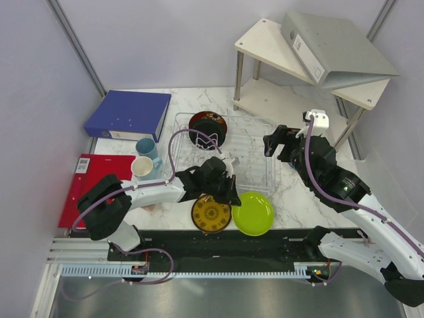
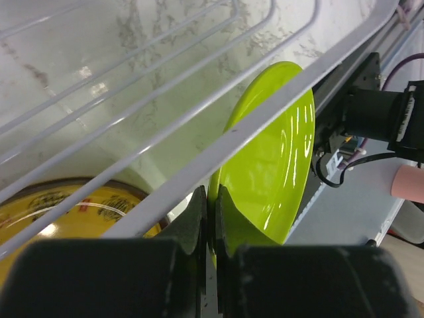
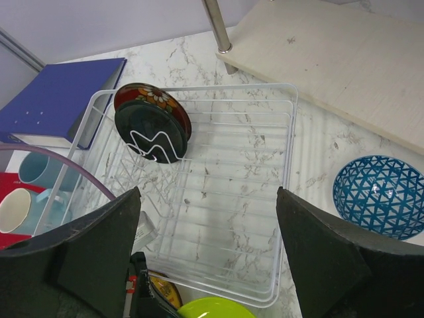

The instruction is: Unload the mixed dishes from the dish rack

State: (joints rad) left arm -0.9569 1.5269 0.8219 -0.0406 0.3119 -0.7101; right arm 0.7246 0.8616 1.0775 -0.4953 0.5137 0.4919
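Now, dark plates point(image 3: 151, 129) upright in the dish rack point(image 3: 232, 87).

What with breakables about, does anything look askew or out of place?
The grey binder lies skewed on top of the white shelf, angled to its edges. The left tool pinching the lime green plate by its rim looks normal.

We looked down between the wide-spread fingers of the right gripper point(image 3: 207, 192) onto the dish rack point(image 3: 232, 87) on the marbled worktop point(image 3: 318, 152). Two plates stood on edge in its far left corner, the glossy black plate point(image 3: 149, 132) in front of the dark red floral plate point(image 3: 159, 99). The blue patterned dish point(image 3: 379, 195) sat right of the rack. The light-blue mug point(image 3: 36, 169) and white mug point(image 3: 16, 211) stood on its left, and the lime green plate point(image 3: 212, 309) showed at its near rim.
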